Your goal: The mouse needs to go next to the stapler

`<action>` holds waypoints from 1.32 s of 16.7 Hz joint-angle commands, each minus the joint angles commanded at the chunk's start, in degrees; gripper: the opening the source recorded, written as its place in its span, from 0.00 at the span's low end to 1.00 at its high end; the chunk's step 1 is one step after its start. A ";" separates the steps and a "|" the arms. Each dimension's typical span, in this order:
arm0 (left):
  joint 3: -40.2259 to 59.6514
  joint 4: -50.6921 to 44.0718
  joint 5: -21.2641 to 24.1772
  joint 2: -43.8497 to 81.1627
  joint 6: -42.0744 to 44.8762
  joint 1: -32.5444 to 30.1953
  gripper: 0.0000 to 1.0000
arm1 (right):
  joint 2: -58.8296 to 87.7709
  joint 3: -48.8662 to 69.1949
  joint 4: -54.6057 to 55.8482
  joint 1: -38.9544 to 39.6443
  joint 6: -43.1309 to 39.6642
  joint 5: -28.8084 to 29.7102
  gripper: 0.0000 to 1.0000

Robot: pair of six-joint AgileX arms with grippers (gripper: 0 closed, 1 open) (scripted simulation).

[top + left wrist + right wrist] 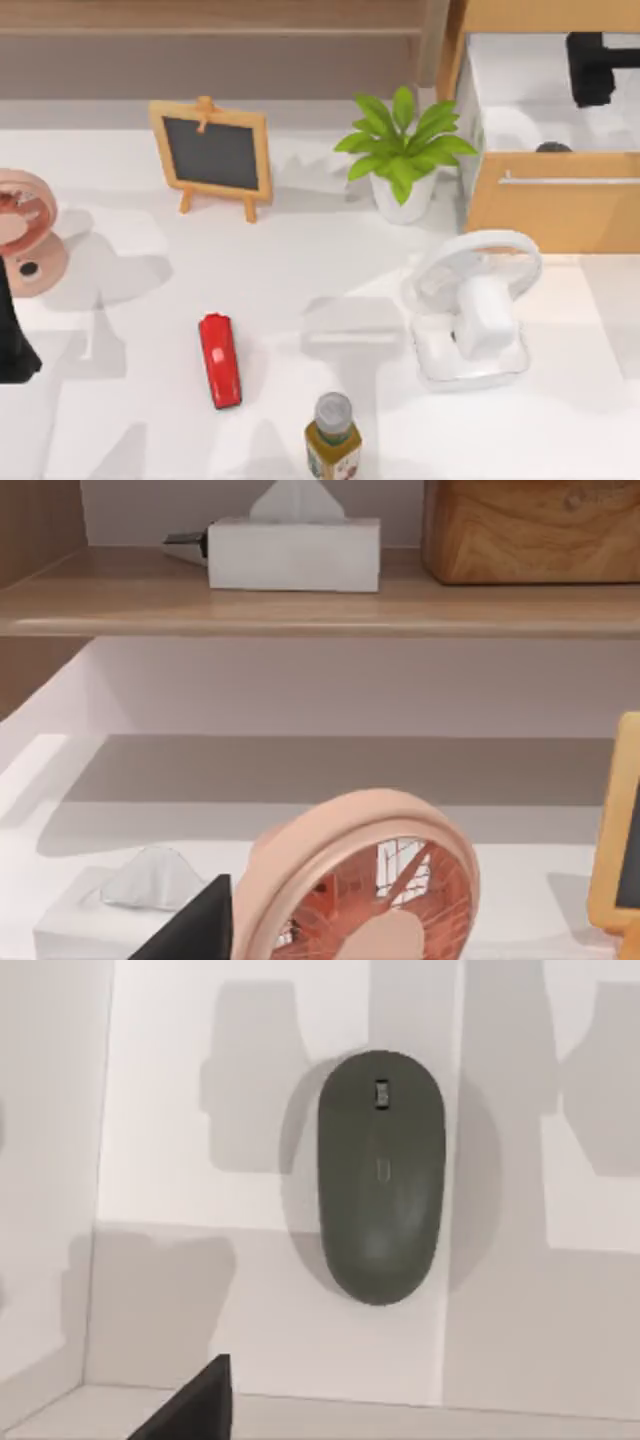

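Barely begun: the mouse (381,1175) lay untouched in the drawer (556,205), upper right; the stapler (219,360) waited lower left. The right gripper (590,68) hovered above; finger state unclear.

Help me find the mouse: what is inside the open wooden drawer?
The dark mouse lies on the white floor of the drawer. The drawer front hides most of it from above; the right tool hovers over it.
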 joint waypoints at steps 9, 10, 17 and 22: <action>0.00 0.00 0.00 0.00 0.00 0.00 1.00 | 29.12 26.58 -15.49 1.12 1.48 0.36 1.00; 0.00 0.00 0.00 0.00 0.00 0.00 1.00 | 30.51 27.94 -16.10 1.07 1.61 0.36 1.00; 0.00 0.00 0.00 0.00 0.00 0.00 1.00 | 31.28 28.61 -16.32 0.87 1.65 0.34 1.00; 0.00 0.00 0.00 0.00 0.00 0.00 1.00 | 30.97 27.40 -15.39 0.93 1.58 0.34 1.00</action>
